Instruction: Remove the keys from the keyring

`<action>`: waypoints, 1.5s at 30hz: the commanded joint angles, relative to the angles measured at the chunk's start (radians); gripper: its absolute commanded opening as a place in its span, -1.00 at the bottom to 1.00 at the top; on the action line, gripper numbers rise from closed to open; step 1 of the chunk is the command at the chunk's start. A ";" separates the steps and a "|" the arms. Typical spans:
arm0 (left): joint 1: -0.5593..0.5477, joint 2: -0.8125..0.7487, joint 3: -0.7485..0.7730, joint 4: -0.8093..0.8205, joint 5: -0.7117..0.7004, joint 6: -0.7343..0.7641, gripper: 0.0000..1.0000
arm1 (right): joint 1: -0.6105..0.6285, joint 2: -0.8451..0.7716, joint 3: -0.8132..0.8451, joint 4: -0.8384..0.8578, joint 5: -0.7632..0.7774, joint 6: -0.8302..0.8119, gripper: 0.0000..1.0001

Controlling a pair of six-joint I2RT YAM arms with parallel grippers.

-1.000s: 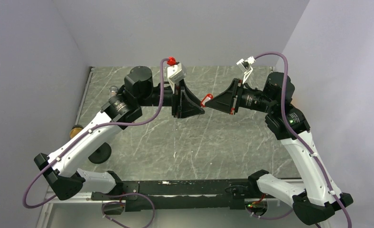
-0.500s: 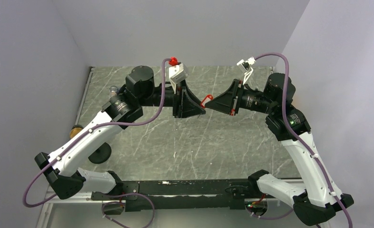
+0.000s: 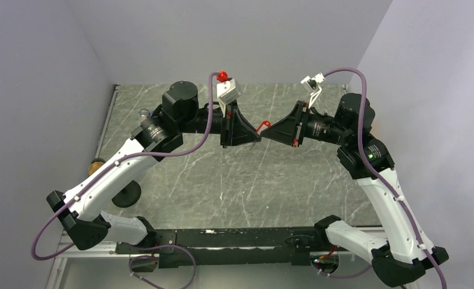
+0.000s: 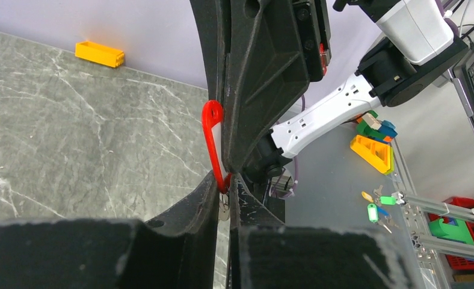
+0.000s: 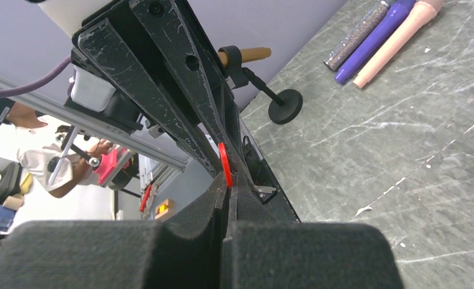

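- Left gripper [image 4: 224, 180]: the jaws stand almost together, with only a narrow slit between them. A small metal piece [image 4: 224, 209] sits in that slit. Whether the pads actually pinch it cannot be told.
- Keyring [image 4: 213, 138]: a red oblong tag, up in the air over the table [image 3: 222, 180] and touching nothing below. In the left wrist view it stands on edge, and its lower end meets the left gripper's tips where the metal piece hangs. Its long side lies against the other gripper.
- Right gripper [image 5: 227, 188]: the jaws are closed, with one end of the red tag caught between the tips. The rest of the tag sticks out toward the left gripper.
- The two grippers meet tip to tip above the middle of the table, with the keyring between them.
- Box [image 4: 100, 53]: yellow-orange and oblong, on the table at its right edge against the wall, well apart from both grippers. Its inside is not visible.
- Left arm [image 3: 111, 174]: the base is at the near edge and the elbow is low at the left. The forearm rises toward the far left, and the wrist is level and points right.
- Right arm [image 3: 385, 186]: the base is at the near edge and the elbow is low at the right. The forearm rises toward the far right, and the wrist is level and points left.
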 commanded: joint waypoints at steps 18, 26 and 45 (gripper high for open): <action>-0.010 0.003 0.061 0.042 -0.016 -0.076 -1.00 | 0.006 -0.025 -0.014 0.049 0.025 0.024 0.04; -0.006 -0.029 0.045 0.140 -0.068 -0.160 -1.00 | 0.005 -0.029 0.012 0.085 0.053 0.053 0.78; 0.032 -0.087 -0.074 0.496 -0.157 -0.393 -1.00 | 0.004 -0.017 -0.039 0.330 -0.038 0.180 0.17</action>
